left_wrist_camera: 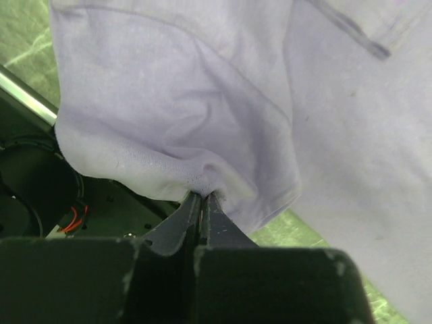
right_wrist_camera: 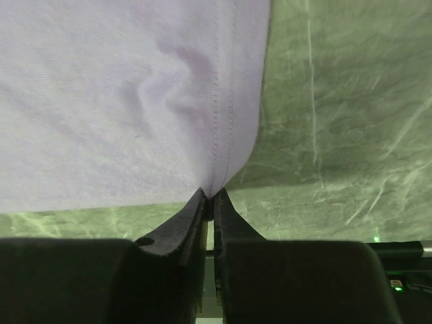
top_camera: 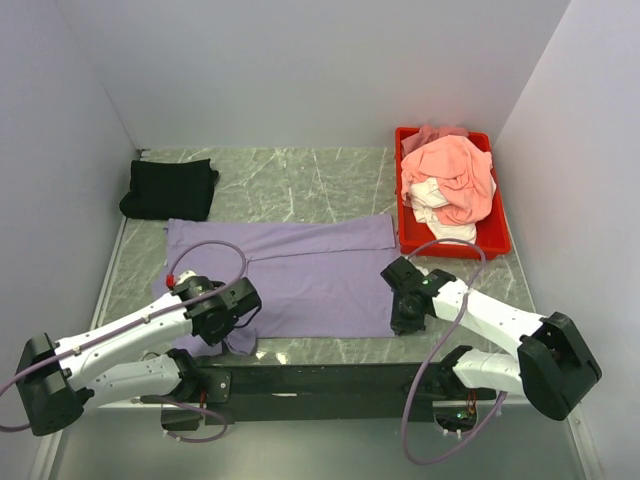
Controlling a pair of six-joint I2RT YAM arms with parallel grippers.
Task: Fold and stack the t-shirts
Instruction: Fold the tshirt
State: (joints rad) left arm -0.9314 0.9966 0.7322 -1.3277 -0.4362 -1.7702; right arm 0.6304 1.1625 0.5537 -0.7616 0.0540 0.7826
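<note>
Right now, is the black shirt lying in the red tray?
No, the black shirt lies folded on the table at far left, apart from the red tray.

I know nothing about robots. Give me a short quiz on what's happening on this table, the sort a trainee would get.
1. True or false: the left gripper and the right gripper are each shut on the purple shirt.
2. Where is the black shirt? A) draped over an arm B) folded at the far left corner of the table C) in the left gripper
3. Fill in: in the red tray, the shirt lying on top is ____.

Key: 1 true; 2 B; 3 pink, the pink shirt.
</note>
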